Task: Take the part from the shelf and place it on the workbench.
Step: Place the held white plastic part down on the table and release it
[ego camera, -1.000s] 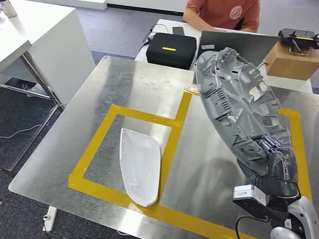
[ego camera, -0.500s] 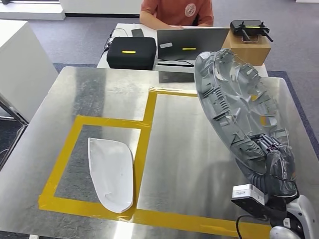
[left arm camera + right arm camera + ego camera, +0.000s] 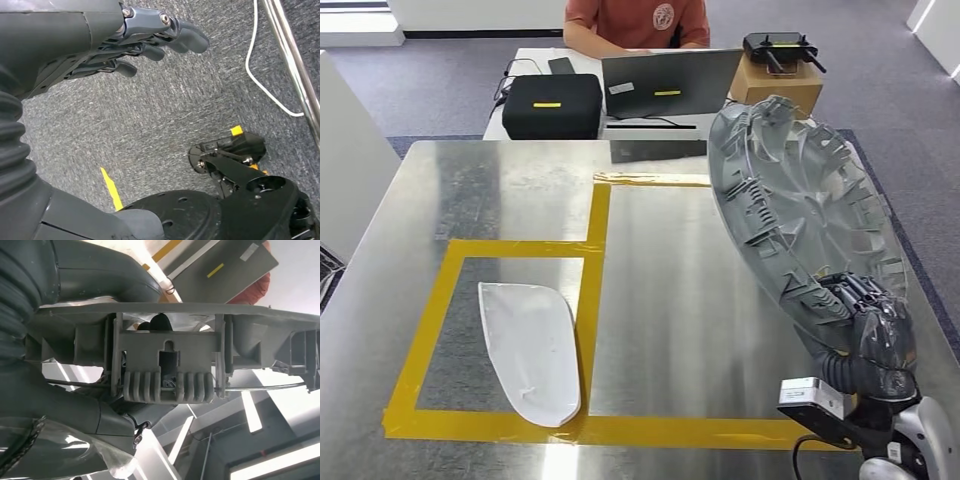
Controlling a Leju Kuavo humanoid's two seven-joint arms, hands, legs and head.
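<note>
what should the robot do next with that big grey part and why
Probably lower it onto the bare metal inside the right taped box. The right robot hand holds the grey part tilted above the workbench, and the white piece fills the left box.
</note>
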